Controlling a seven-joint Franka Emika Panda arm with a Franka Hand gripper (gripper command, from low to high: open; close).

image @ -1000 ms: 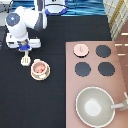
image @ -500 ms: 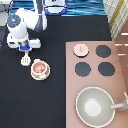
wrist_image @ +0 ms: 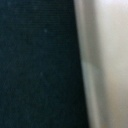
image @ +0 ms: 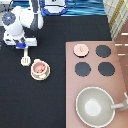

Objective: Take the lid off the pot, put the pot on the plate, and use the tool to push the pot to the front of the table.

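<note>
The table (image: 30,100) looks matt black, faintly grainy, like cloth or felt. The gripper (image: 22,49), at the exterior view's upper left just above the tool (image: 24,60), is glossy white plastic. Pot (image: 39,68), lid (image: 81,49) and plate (image: 33,75) — smooth, plastic-looking. The stove (image: 95,80) is matt pinkish-brown; the sink (image: 95,106) — dull grey.

The gripper (image: 23,50) is covering the tool's (image: 24,60) handle at 12 o'clock; the plate (image: 34,75) is peeking from beneath the pot (image: 39,68).
</note>
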